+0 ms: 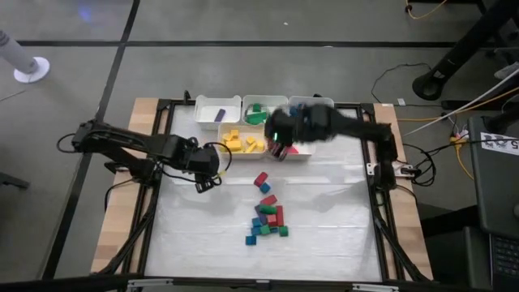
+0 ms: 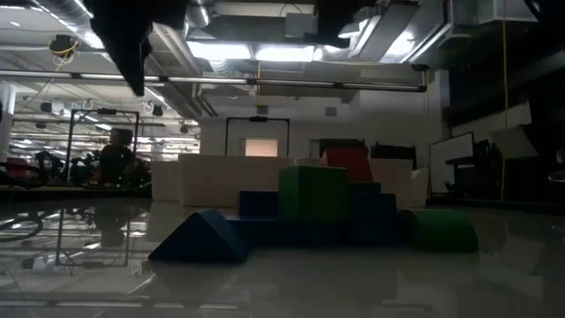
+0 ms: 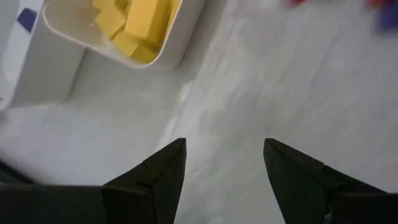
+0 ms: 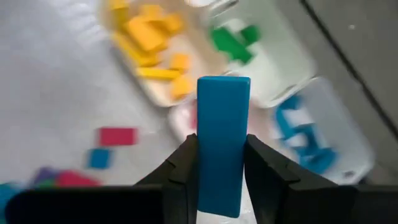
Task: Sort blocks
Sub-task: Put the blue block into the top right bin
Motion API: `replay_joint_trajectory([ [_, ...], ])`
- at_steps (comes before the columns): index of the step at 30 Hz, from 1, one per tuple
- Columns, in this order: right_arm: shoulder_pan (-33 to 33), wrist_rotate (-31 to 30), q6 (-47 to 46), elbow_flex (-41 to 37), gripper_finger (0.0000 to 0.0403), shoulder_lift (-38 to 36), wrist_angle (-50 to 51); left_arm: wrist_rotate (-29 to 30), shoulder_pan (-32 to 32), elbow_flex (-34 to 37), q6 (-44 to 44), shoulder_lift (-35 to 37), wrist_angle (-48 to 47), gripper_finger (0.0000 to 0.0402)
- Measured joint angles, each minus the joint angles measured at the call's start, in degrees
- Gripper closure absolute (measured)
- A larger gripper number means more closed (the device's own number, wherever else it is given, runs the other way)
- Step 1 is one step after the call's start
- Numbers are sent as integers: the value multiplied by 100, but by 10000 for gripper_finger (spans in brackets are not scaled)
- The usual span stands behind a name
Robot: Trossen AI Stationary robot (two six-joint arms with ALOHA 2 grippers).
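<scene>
My right gripper [image 4: 222, 142] is shut on a long blue block [image 4: 222, 112] above the white bins at the table's far side; in the high view it [image 1: 280, 143] hangs over the yellow bin [image 1: 242, 143] and the red one [image 1: 297, 152]. My left gripper [image 3: 224, 146] stands open over bare table just near of the yellow bin [image 3: 163, 48]; the high view shows it [image 1: 207, 178] left of the loose blocks. A pile of red, blue, green and purple blocks [image 1: 268, 217] lies mid-table, seen close in the low view [image 2: 312, 208]. My right gripper pinches the blue block's two long sides [image 4: 205, 158] between its two fingers. The block lies along the fingers and sticks out past their tips. The fingers slant down from above. The block is lifted clear, over the bins.
A bin with a purple block [image 1: 216, 113], a bin of green blocks [image 1: 258, 112] and a bin of blue ones [image 4: 311, 140] stand in the far row. A red block [image 1: 260, 179] and a small blue one lie between bins and pile. Bare table spreads left, right and near of the pile.
</scene>
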State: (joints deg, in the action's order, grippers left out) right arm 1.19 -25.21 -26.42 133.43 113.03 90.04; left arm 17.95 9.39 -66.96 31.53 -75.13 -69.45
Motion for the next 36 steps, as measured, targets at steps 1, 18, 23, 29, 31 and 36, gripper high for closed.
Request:
replay_joint_trajectory([
  [1, 226, 40, 235, 1, 301, -28, 0, 0, 54, 0, 159, 56, 116, 199],
  [18, 3482, 1949, 1638, -1900, 280, -33, -44, 23, 535, 2, 764, -516, 3020, 199],
  [23, 3810, 1954, 1640, -2679, 263, -33, -264, 24, 591, 2, 768, -929, 3516, 199],
  [29, 3959, 1772, 1644, -3207, 259, -33, -1139, 19, 857, 2, 1046, -1283, 3610, 199],
  [31, 3980, 1777, 1645, -3280, 259, -33, -1383, 19, 963, 2, 1206, -1348, 3621, 199],
  [36, 3974, 1776, 1644, -3276, 258, -33, -1601, 16, 1340, 2, 1599, -1424, 3990, 199],
])
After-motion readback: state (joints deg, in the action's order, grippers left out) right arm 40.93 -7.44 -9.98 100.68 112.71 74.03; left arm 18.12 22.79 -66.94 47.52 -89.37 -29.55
